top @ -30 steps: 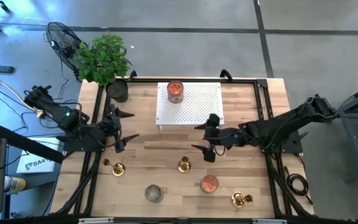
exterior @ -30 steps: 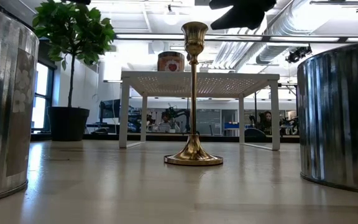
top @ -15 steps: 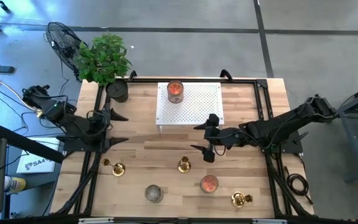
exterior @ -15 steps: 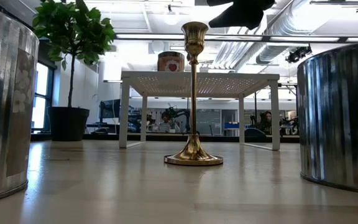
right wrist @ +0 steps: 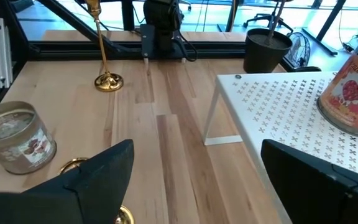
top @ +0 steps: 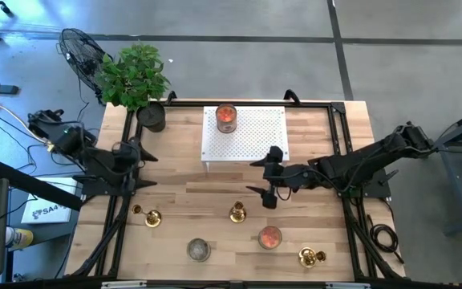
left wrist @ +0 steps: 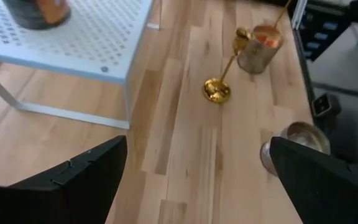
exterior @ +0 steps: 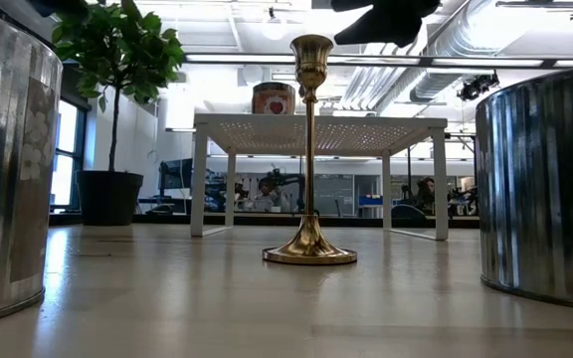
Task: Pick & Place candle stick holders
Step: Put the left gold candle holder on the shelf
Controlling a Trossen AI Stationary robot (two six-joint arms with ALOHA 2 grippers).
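Pale matt wooden plank worktop [top: 215, 193], polished gold brass candle stick holders [exterior: 309, 149] with mirror-bright flared bases, white perforated metal riser shelf [top: 251, 132], dull brushed grey metal tin [top: 198, 250], glossy glass candle jars [top: 269, 238], matt black plastic tool fingers [right wrist: 98, 171]

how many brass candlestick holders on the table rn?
3. One near the left edge, one mid-table just in front of the right gripper, one at the front right corner. None on the white rack.
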